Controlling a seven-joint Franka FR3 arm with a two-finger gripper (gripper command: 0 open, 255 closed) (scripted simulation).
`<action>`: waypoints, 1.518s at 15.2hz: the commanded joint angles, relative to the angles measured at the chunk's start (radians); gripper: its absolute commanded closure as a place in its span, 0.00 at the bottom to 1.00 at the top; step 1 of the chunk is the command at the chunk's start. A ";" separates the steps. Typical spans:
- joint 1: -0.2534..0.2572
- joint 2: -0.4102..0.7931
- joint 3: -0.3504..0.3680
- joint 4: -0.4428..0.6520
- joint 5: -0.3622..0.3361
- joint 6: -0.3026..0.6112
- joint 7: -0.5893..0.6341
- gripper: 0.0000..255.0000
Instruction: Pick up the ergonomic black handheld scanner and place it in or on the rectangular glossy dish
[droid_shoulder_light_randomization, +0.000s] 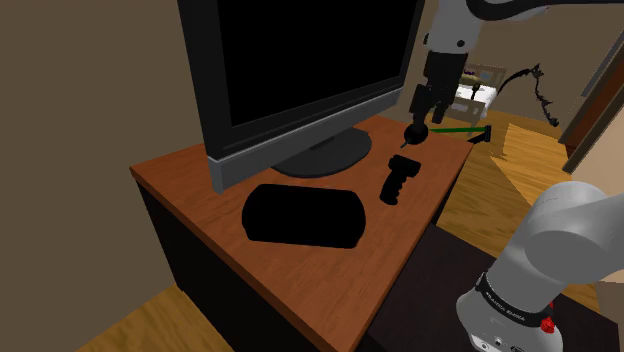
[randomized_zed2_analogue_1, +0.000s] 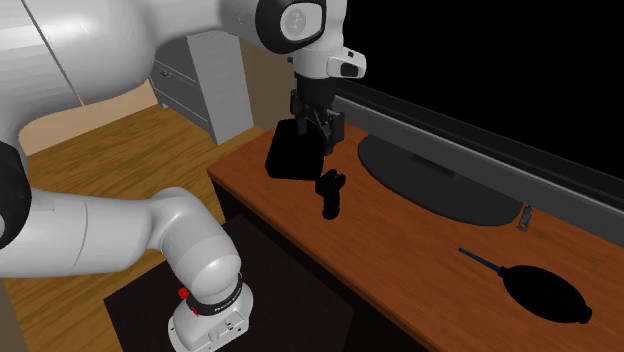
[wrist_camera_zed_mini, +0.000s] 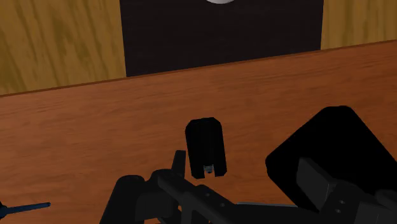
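The black handheld scanner (droid_shoulder_light_randomization: 399, 181) stands upright on the brown wooden desk (droid_shoulder_light_randomization: 190, 185), free of any grip. Beside it, towards the shoulder view's left, sits the black rounded rectangular dish (droid_shoulder_light_randomization: 300, 216). My gripper (droid_shoulder_light_randomization: 418, 110) hangs in the air above the desk, over the scanner, with its fingers apart and nothing between them. In the second exterior view the gripper (randomized_zed2_analogue_1: 310, 133) is above the scanner (randomized_zed2_analogue_1: 329, 192) and partly covers the dish (randomized_zed2_analogue_1: 286, 158). The wrist view looks down on the scanner (wrist_camera_zed_mini: 205, 146), with the dish (wrist_camera_zed_mini: 327, 149) to one side.
A large dark monitor (droid_shoulder_light_randomization: 290, 70) on a round base (droid_shoulder_light_randomization: 322, 154) stands along the back of the desk. A black bulb blower (randomized_zed2_analogue_1: 545, 291) with a thin nozzle lies farther along. The desk's edge drops to a wooden floor (droid_shoulder_light_randomization: 175, 320).
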 joint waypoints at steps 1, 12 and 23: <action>0.000 0.000 0.000 0.000 0.000 0.000 0.000 0.00; -0.044 -0.032 -0.060 -0.336 -0.026 0.339 -0.002 0.00; -0.046 -0.011 -0.064 -0.400 -0.030 0.424 -0.002 0.00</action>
